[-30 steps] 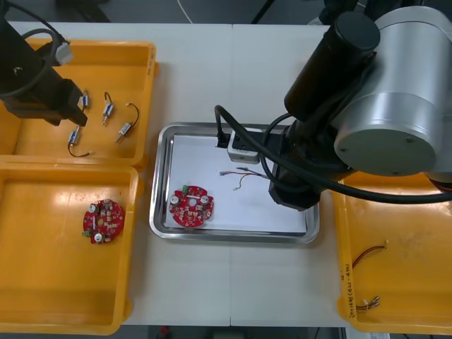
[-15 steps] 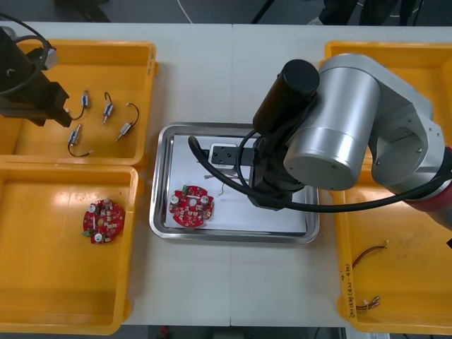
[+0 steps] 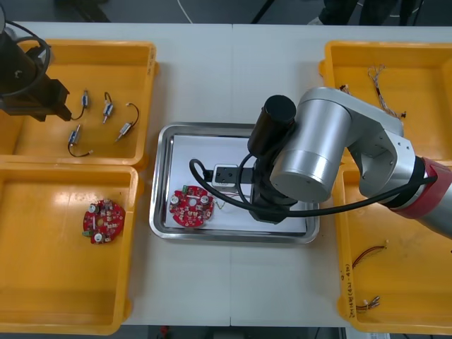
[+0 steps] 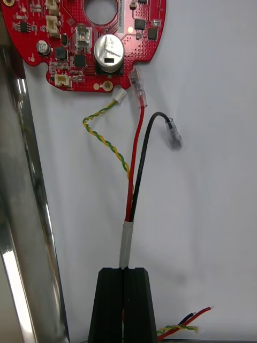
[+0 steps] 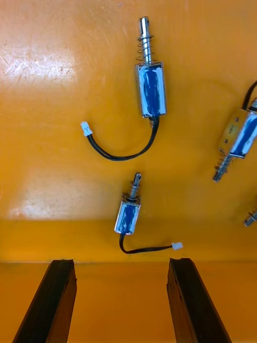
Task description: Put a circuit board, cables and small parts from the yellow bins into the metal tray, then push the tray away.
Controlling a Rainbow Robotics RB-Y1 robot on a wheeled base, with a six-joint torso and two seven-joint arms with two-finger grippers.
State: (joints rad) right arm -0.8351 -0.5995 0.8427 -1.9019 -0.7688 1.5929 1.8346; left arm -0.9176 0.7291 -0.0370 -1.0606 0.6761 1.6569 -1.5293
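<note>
Your right gripper [image 4: 124, 273] has its fingers pinched together on the cable [image 4: 136, 177], clamping the taped sleeve where the strands join. From the sleeve a red, a black and a twisted yellow strand run out over the white floor of the tray [image 3: 161, 176]. The clear tip of the red strand touches the edge of the board [image 4: 69, 32], right by its round silver part. The white plug of the twisted strand lies just beside that same edge, and the black strand curls off with its tip apart from the board. Loose wire ends stick out behind the fingers.

You can see the board [image 3: 191, 206] toward the tray's near-left corner. Your right arm hangs over the tray's near middle and hides the gripper from above.

Your left gripper [image 5: 122, 262] is spread wide with nothing between its fingers. It hovers over the far-left bin [image 3: 99, 46], above the small metal parts [image 5: 151, 88] and their thin black leads on the bin floor. One part [image 5: 128, 214] lies just ahead of the gap between the fingers.

A second board [image 3: 103, 220] sits in the near-left bin [image 3: 63, 311]. More cables lie in the far-right bin [image 3: 424, 56] and the near-right bin [image 3: 409, 296].
</note>
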